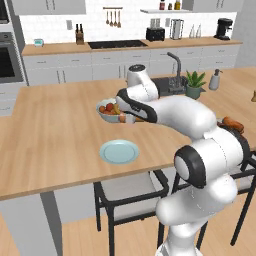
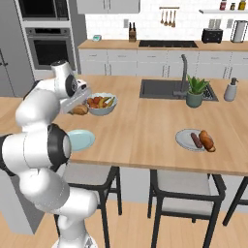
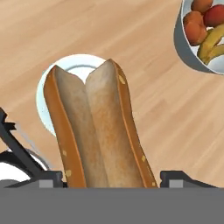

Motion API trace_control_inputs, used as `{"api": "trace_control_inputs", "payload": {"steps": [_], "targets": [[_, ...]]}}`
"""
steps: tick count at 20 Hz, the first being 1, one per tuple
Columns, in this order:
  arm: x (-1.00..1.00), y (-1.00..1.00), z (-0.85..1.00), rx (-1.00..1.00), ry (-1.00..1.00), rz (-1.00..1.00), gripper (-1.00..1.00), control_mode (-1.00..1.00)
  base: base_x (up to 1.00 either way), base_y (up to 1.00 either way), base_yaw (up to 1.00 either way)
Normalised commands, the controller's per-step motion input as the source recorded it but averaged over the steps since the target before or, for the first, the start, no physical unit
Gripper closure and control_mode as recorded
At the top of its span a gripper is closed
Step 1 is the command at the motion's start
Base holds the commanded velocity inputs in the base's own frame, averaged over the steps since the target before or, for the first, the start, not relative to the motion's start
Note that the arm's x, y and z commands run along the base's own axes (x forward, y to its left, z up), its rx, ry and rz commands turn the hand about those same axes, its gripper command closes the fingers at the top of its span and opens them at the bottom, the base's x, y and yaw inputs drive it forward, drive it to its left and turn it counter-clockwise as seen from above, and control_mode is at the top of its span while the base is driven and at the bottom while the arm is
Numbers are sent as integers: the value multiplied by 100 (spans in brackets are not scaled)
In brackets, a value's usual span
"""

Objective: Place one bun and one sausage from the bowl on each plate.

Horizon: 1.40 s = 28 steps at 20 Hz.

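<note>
A split, toasted bun [image 3: 94, 131] is clamped lengthwise between my gripper's [image 3: 111, 177] two fingers. It hangs above a pale grey-blue plate [image 3: 48, 94] on the wooden island. From the base, the gripper [image 1: 128, 118] with the bun [image 2: 80, 110] hovers beside the fruit bowl, beyond the near plate [image 1: 119, 151], which is bare. Another plate [image 2: 186, 140] at the right carries a sausage [image 2: 195, 140] and a bun [image 2: 207, 140]. The dark bowl is out of view.
A pale blue-grey fruit bowl [image 3: 205, 35] with oranges and bananas stands close to the held bun. A sink [image 2: 160, 89], a potted plant [image 2: 195, 92] and a soap dispenser [image 2: 231, 89] sit further back. Black stools [image 1: 130, 195] stand under the island's near edge.
</note>
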Motion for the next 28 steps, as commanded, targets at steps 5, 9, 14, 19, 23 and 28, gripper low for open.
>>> {"api": "trace_control_inputs", "payload": {"steps": [5, 9, 14, 19, 23, 28], "targets": [[0, 23, -96, 7, 26, 0, 100, -100, 0, 0, 0], [2, 15, -98, 0, 8, 0, 100, -100, 0, 0, 0], [33, 3, -87, 3, -1, -3, 100, -100, 0, 0, 0], [35, 26, -73, 2, 0, -4, 100, -100, 0, 0, 0], [22, 21, -56, 0, -1, -4, 100, -100, 0, 0, 0], [0, 1, -13, 3, -14, -9, 100, -100, 0, 0, 0]]}}
